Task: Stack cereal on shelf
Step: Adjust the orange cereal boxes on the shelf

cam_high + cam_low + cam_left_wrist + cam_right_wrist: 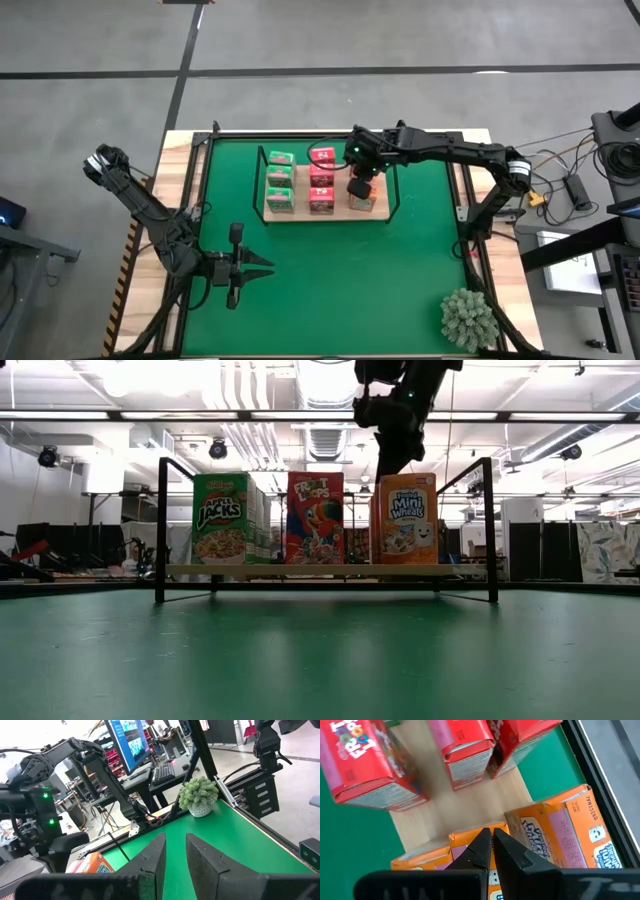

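Note:
The shelf (298,192) is a light-wood board with a black wire frame, standing on the green mat. Three green cereal boxes (280,180), three pink-red ones (321,185) and the orange ones (363,203) stand on it in three columns. In the low view the green (222,518), pink-red (315,518) and orange (407,520) fronts face the near edge. My right gripper (490,840) is shut and points down over the orange column (565,835). My left gripper (265,268) waits open over the mat near the left edge. My right gripper's shut fingertips stand at the top edge of the middle orange box (470,837), coming from above and pointing down. I cannot tell whether they touch it. The box stands upright on the shelf board (445,810).
A spiky grey-green plant (468,318) sits at the mat's near right corner. The shelf's black wire frame (488,525) rises at both ends beside the outer columns. Open green mat lies between the shelf and the near edge.

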### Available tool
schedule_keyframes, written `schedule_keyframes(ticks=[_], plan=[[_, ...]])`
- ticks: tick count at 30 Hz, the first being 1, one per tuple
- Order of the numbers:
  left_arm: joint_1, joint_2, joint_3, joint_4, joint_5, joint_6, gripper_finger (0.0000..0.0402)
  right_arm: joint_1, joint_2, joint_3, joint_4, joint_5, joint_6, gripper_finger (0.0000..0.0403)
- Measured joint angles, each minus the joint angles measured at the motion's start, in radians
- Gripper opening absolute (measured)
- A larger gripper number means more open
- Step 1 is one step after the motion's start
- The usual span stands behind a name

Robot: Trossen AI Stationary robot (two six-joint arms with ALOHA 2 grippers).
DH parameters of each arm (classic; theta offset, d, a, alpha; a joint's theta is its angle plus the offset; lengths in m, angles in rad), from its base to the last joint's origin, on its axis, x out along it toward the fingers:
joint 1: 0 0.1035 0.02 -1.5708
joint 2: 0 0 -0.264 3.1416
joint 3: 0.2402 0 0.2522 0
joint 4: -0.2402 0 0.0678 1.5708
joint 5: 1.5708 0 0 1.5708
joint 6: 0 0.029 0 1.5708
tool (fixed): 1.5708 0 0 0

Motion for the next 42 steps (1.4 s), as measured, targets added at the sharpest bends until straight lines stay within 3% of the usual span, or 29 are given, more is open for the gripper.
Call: schedule_keyframes(ticks=[11,27,32,37,42], plan=[[-0.001,0.000,0.000,0.000,0.000,0.000,0.0056,-0.001,-0.002,0.000,-0.006,-0.025,-0.095,0.0013],[0.000,0.000,0.000,0.001,0.000,0.000,0.0056,0.013,-0.015,0.023,-0.015,-0.025,-0.088,0.0013],[0.000,0.000,0.000,0.001,0.000,0.000,0.0056,0.041,-0.017,0.070,-0.036,-0.027,-0.048,0.0013],[0.000,0.000,0.000,0.000,0.000,0.000,0.0056,0.097,-0.017,0.080,-0.097,-0.118,-0.035,0.0013],[0.000,0.000,0.000,-0.002,0.000,-0.003,0.0056,0.149,-0.017,0.060,-0.124,-0.094,0.002,0.0013]])
